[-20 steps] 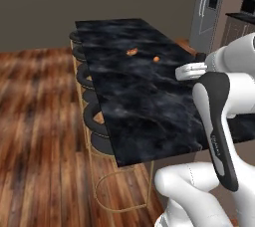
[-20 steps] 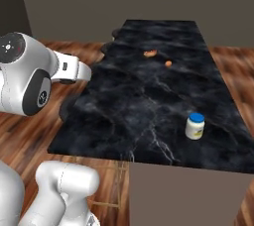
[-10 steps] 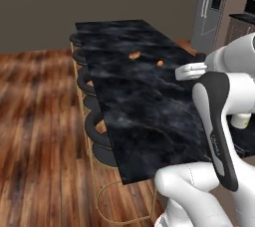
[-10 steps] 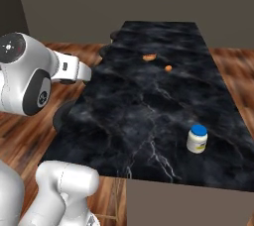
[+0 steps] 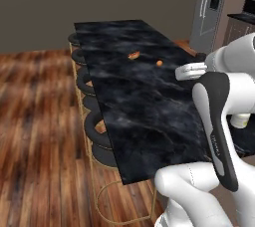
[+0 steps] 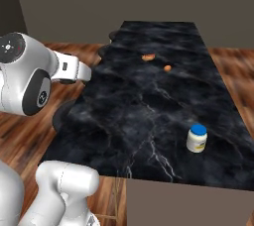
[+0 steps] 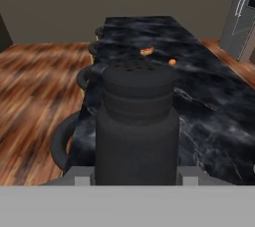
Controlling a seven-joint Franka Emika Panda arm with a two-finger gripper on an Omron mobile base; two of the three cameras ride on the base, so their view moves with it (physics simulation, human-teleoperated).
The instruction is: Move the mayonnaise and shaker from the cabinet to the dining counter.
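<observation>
Shaker (image 7: 137, 124): one, dark, near-black, upright, perforated top facing up. It sits right between the fingers in the hand view; gripper (image 7: 135, 178) is pinched onto its lower body from both sides, held up in the air above the near end of the dining counter (image 7: 209, 106). Fingertips themselves barely show at the bottom edge, on either side of the shaker, the rest hidden by the gripper's own body.

Mayonnaise (image 6: 197, 138): one jar, white with blue lid, standing upright on the dining counter (image 6: 149, 106) in the right base view, near the close right corner of the slab. In the left base view a sliver of the mayonnaise (image 5: 241, 120) peeks out behind the arm. Can't place it relative to the fingers from the hand view, it's outside that frame.

Other items, counted:
- two small orange bits on the marble, beyond the fingers and past the shaker top: an elongated orange piece (image 7: 146, 51) and, just right of it and nearer, a round orange piece (image 7: 172, 62). Well apart from the jar.
- stools (image 5: 97, 130): a row along the left edge of the counter, black seats on gold legs; at least four seats visible, far ones overlap so the exact count is unclear.
- one grey fridge (image 5: 210, 9) past the far right end of the counter.

Marble ahead of the fingers carries just the two orange bits. Wood floor (image 5: 40, 136) to the left.
</observation>
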